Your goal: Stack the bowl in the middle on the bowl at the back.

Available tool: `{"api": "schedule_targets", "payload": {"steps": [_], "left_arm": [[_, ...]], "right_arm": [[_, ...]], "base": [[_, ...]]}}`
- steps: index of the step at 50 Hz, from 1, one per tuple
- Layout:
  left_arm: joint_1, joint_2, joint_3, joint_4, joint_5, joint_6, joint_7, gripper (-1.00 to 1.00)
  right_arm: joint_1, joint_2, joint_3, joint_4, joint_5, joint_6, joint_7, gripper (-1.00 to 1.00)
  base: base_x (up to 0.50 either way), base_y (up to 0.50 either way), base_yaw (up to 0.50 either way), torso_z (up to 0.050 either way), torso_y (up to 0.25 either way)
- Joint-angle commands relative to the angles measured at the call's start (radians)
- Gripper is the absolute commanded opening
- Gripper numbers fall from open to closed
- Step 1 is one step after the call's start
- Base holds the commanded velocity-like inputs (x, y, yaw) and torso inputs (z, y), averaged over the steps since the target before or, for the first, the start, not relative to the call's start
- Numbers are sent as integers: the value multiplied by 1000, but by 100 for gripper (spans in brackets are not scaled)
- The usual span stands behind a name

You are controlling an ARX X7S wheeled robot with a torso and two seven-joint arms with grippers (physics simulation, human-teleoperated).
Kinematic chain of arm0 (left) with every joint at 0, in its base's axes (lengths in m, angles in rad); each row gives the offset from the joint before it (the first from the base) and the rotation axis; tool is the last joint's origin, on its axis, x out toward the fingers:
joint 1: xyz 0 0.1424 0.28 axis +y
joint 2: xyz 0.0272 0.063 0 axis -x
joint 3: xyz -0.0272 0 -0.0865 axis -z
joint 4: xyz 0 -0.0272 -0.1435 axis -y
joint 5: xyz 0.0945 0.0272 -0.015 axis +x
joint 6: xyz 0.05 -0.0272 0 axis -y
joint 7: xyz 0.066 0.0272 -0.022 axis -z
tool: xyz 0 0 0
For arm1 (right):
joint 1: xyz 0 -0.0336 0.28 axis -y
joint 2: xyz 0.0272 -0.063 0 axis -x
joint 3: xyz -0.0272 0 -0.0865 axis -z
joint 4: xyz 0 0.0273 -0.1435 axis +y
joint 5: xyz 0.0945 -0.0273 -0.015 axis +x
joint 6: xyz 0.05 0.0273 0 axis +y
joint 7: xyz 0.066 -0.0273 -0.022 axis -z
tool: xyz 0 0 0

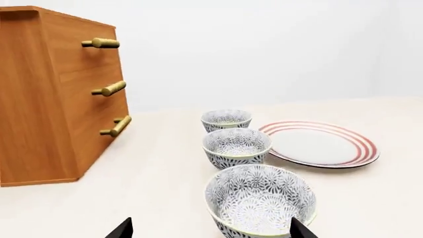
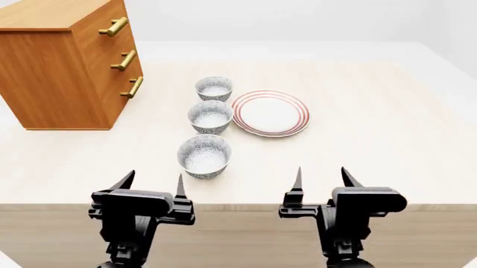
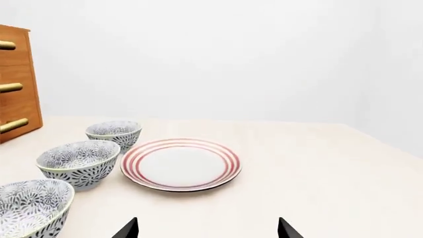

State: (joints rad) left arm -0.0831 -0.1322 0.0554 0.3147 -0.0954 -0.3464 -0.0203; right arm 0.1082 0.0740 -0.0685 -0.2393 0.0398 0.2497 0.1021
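Three speckled grey-blue bowls stand in a row on the pale table. The bowl in the middle (image 2: 211,116) (image 1: 236,146) (image 3: 79,161) sits between the bowl at the back (image 2: 214,88) (image 1: 226,119) (image 3: 114,133) and a nearest look-alike bowl (image 2: 204,156) (image 1: 260,201). My left gripper (image 2: 152,184) (image 1: 210,230) is open at the table's front edge, just short of the nearest bowl. Further right along that edge my right gripper (image 2: 322,180) (image 3: 207,229) is open and holds nothing.
A red-ringed white plate (image 2: 270,112) (image 1: 320,144) (image 3: 180,163) lies right of the middle bowl. A wooden drawer chest (image 2: 68,61) (image 1: 56,94) with brass handles stands at the back left. The table's front edge (image 2: 238,205) runs just behind the grippers.
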Motion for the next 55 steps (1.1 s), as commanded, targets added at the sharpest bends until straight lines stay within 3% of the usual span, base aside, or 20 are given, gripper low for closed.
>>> {"api": "schedule_targets", "payload": {"steps": [1, 16, 30, 43, 55], "left_arm": [[-108, -74, -4, 191, -48, -245, 29, 100], [-326, -136, -63, 258, -144, -514, 76, 100], [-650, -177, -116, 216, -251, -864, 106, 100], [-888, -191, -58, -12, -259, -905, 148, 100], [-964, -204, -3, -102, -268, -909, 188, 100]], "right_arm": [[150, 31, -21, -127, 20, 226, 6, 100], [364, 65, -37, -170, 62, 417, -25, 100], [613, 89, -13, -120, 126, 654, -60, 100], [803, 96, -25, 11, 146, 738, -82, 100], [855, 106, -36, 69, 146, 729, -87, 100]], "base": [[0, 0, 0, 0, 0], [0, 0, 0, 0, 0], [0, 0, 0, 0, 0], [0, 0, 0, 0, 0], [96, 0, 0, 0, 0]]}}
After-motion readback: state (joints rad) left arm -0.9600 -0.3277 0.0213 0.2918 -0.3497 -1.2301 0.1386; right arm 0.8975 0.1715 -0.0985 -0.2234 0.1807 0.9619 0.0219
